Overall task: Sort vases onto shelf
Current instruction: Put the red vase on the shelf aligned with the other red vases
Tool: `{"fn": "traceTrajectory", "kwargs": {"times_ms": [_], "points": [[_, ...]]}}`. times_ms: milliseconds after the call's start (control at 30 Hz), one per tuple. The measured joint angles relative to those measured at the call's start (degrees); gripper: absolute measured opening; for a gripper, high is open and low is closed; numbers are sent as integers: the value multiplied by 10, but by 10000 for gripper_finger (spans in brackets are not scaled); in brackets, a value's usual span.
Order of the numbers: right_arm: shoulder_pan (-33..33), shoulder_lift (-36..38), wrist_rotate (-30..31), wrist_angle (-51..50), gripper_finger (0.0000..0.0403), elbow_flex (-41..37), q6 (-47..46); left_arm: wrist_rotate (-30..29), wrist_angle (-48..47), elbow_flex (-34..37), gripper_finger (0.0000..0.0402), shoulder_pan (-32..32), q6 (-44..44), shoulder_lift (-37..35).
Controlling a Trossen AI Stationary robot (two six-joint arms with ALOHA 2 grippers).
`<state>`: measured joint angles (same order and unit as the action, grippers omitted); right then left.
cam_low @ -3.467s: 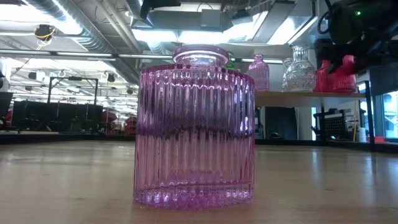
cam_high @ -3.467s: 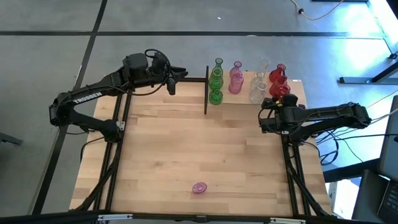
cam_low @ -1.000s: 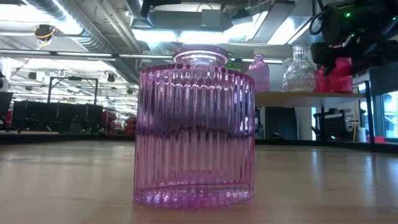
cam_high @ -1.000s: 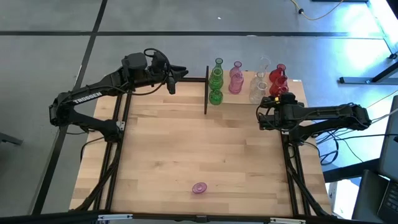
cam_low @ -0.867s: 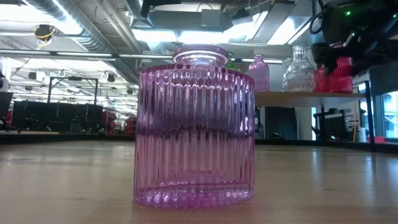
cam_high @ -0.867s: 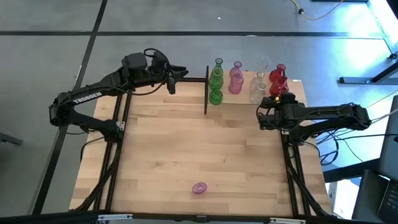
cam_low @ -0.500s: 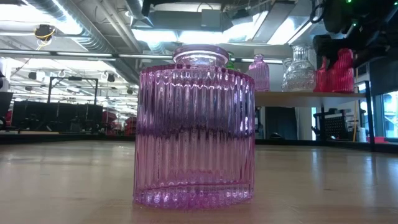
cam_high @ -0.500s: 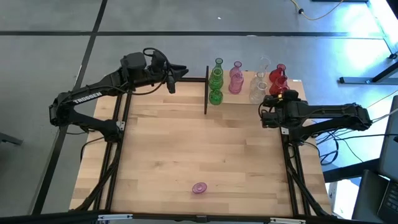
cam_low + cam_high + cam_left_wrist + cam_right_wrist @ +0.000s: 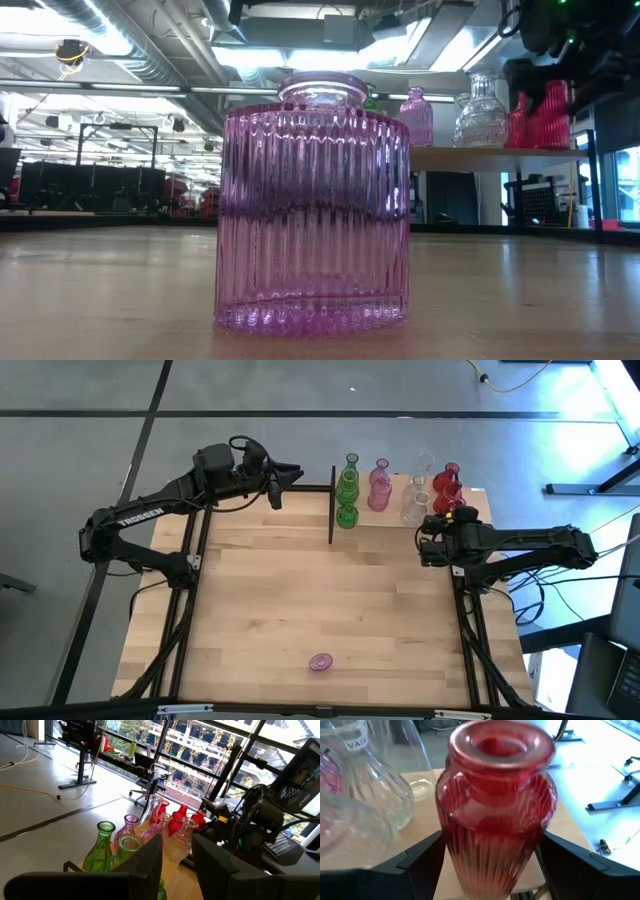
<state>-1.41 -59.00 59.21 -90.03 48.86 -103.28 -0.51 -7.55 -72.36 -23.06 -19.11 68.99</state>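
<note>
Red ribbed vase (image 9: 496, 805) between open fingers of right claw (image 9: 437, 532) over shelf (image 9: 470, 495), left claw (image 9: 290, 473) narrowly parted, empty.

Two dark, near-black jointed arms seen from above. Left arm (image 9: 150, 515): long slim links, white lettering printed along forearm link, bulky wrist block at 1 o'clock end, black cable looped over wrist. Right arm (image 9: 520, 546): same dark finish, chunky wrist housing, cables trailed off at 4 o'clock side. Small green indicator light noted on dark housing in low view. Fingers (image 9: 145, 862) in left wrist view: flat, matte dark, blunt-edged plates.
</note>
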Motion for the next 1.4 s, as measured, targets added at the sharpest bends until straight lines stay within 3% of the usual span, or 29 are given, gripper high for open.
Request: {"fn": "traceTrajectory", "kwargs": {"times_ms": [533,800,1033,1267,1400], "points": [[0,19,-43,0,301,17,1,0,0,0,98,0,1,0],[8,19,-133,0,301,23,3,0,0,0,98,0,2,0],[107,19,-158,1,301,23,-72,0,-2,0,98,0,2,0],[249,19,-208,0,301,23,-164,1,-39,0,98,0,0,0],[321,17,-205,0,295,23,-228,2,-70,0,98,0,2,0]]}}
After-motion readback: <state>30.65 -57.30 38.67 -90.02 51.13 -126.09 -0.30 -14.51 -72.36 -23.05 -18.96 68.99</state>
